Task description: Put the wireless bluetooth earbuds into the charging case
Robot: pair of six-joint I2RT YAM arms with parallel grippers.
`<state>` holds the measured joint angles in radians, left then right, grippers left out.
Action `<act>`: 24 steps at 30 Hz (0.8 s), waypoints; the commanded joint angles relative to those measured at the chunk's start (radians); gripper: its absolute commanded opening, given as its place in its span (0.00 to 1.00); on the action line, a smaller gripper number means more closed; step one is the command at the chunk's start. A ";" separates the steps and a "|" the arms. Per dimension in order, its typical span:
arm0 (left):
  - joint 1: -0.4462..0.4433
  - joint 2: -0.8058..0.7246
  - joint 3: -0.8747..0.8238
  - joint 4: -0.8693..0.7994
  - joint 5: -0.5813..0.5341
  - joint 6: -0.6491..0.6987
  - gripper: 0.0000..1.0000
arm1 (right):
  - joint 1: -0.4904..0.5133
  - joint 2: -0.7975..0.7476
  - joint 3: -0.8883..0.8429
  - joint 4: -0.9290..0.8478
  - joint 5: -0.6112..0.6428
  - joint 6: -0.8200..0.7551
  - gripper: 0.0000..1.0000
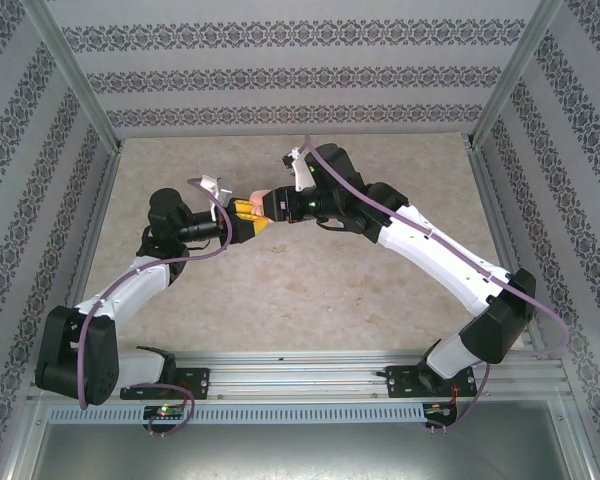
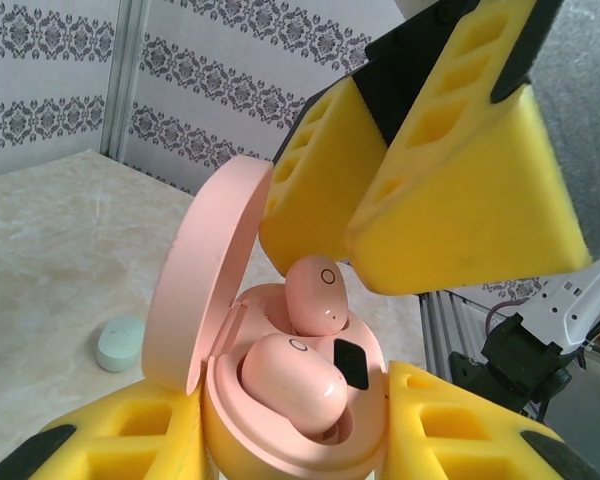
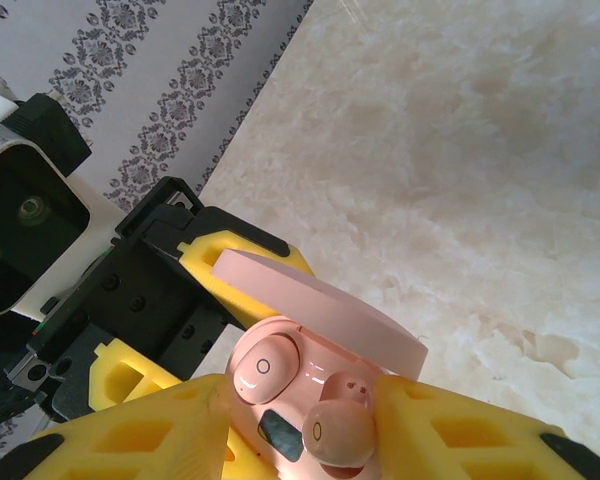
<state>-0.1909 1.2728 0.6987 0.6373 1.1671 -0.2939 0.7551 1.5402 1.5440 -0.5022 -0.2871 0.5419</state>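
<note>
From above: left gripper clamped on open pink case, right gripper just beside case.
Left wrist: seated earbud in case; tilted earbud beside it, at right gripper's tips, pinched or loose, cannot tell.
Right wrist: tilted earbud at case's near edge.

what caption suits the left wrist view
Open pink case in the left hand; right hand straddles a tilted pink earbud.

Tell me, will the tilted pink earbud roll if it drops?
Probably: the tilted pink earbud looks rounded and pebble-smooth, so it could roll. Its glossy shell may slip between the yellow fingers. Being so small, it is likely light.
</note>
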 commanded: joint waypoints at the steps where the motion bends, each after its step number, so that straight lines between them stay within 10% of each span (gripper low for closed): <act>1: -0.019 -0.005 0.011 0.053 0.057 -0.007 0.21 | -0.004 0.001 0.039 0.001 0.049 -0.024 0.43; 24: -0.019 0.000 0.013 0.047 0.051 -0.007 0.21 | 0.027 -0.095 -0.022 -0.032 0.096 0.046 0.31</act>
<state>-0.1974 1.2755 0.6987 0.6380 1.1954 -0.2939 0.7631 1.4578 1.5364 -0.5316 -0.2062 0.5697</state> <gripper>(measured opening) 0.349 0.314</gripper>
